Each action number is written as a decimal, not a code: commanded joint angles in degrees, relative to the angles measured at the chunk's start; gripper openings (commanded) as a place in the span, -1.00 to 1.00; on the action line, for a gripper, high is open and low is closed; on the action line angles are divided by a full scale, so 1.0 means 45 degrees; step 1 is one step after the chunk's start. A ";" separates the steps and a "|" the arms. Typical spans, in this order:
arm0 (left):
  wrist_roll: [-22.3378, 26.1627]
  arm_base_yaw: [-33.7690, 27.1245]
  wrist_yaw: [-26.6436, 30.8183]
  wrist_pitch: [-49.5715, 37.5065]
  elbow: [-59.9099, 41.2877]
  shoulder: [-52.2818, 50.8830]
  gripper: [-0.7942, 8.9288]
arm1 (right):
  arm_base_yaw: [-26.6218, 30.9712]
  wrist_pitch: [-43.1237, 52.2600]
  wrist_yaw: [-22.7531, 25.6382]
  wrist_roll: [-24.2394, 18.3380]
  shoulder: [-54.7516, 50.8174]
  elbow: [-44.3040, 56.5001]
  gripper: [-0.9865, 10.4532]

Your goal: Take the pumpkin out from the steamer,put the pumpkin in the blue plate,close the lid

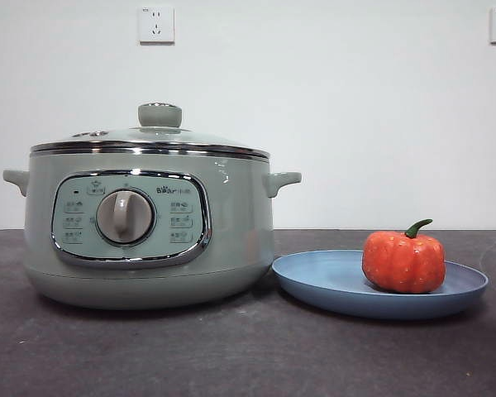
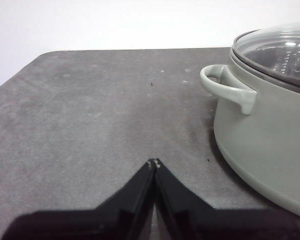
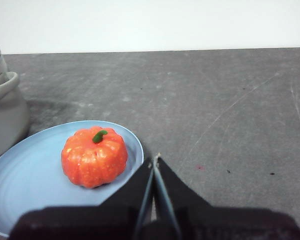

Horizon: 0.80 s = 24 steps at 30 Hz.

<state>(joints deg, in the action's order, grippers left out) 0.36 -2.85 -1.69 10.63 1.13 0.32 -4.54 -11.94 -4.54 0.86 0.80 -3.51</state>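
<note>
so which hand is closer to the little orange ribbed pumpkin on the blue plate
Right. The right hand sits shut just beside the light-blue plate holding the orange ribbed pumpkin. The left hand is shut over bare table on the far side of the sage-green steamer.

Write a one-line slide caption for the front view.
Pumpkin sits on the blue plate beside the steamer, lid closed.

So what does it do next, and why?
Probably nothing more than staying parked: the pumpkin already sits on the blue plate, the lid is on the steamer, and both the left hand and right hand are shut and empty.
</note>
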 commanded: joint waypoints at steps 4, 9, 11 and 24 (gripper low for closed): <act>-0.0087 -0.0049 0.0029 -0.0019 -0.0214 -0.0019 -0.84 | -0.0325 0.0529 -0.0010 0.0505 -0.0165 0.0699 -0.86; -0.0083 -0.0049 0.0029 -0.0034 -0.0214 -0.0019 -0.84 | -0.0544 0.0471 0.0000 0.0806 -0.0165 0.0690 -0.86; -0.0083 -0.0049 0.0029 -0.0034 -0.0214 -0.0019 -0.84 | -0.0544 0.0457 0.0010 0.0801 -0.0126 0.0690 -0.86; -0.0083 -0.0049 0.0029 -0.0034 -0.0214 -0.0019 -0.84 | -0.0534 0.0452 0.0087 0.0801 -0.0117 0.0690 -0.86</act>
<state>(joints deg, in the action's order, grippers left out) 0.36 -2.87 -1.69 10.63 1.10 0.34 -6.85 -10.24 -4.36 3.88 0.25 -1.23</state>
